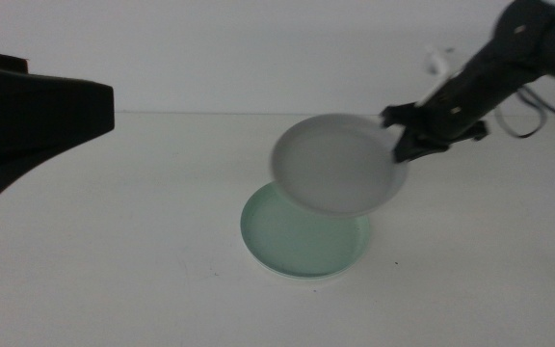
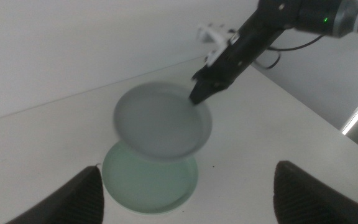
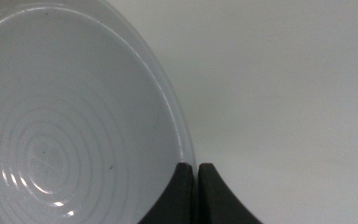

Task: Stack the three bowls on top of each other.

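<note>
Middle view: the right gripper [image 1: 408,145] comes in from 2 o'clock and pinches the rim of the grey bowl [image 1: 340,164].
Grey bowl: up in the air, tilted, partly over the mint green bowl [image 1: 302,241].
Mint green bowl: flat on the white counter [image 1: 114,251], at 6 o'clock from the grey bowl.
Right gripper jaws: pressed tight on the grey rim.
Left gripper [image 2: 185,199]: jaws spread wide, holding nothing, looking down at both bowls.
</note>
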Tool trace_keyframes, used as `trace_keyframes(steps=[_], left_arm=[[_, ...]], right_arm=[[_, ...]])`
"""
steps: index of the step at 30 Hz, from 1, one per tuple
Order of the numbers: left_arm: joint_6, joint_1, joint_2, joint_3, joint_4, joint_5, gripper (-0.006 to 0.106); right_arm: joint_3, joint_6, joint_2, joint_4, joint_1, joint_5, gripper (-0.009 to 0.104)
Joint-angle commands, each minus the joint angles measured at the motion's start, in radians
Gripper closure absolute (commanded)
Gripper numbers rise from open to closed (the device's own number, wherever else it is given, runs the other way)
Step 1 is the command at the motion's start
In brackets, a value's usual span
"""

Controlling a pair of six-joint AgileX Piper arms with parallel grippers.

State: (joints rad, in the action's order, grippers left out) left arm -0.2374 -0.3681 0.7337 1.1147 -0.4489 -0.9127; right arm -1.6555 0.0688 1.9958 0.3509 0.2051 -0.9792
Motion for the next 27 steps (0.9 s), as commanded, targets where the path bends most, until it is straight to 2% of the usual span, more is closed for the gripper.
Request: trace_keyframes(steps=[1,9,22,24,27], left_arm=[[-0.002,0.003,-0.002,-0.005,-0.003,0.013,0.007],[-0.002,0.003,-0.002,-0.005,-0.003,0.013,0.007],[-0.002,0.003,-0.002,-0.005,-0.005,0.013,0.007],[-0.002,0.003,-0.002,-0.005,-0.005,0.013,0.007],[-0.002,0.003,-0.002,-0.005,-0.005,0.013,0.007]], right_arm=[[0.019,0.006,-0.009,0.000,0.053,0.038,0.097],[0.039,-0.029,0.036,-0.008,0.133,0.057,0.097],[0.039,-0.027,0.064,-0.008,0.133,0.025,0.097],[0.039,-0.027,0.064,-0.008,0.133,0.023,0.094],[0.039,-0.027,0.064,-0.008,0.133,0.022,0.082]])
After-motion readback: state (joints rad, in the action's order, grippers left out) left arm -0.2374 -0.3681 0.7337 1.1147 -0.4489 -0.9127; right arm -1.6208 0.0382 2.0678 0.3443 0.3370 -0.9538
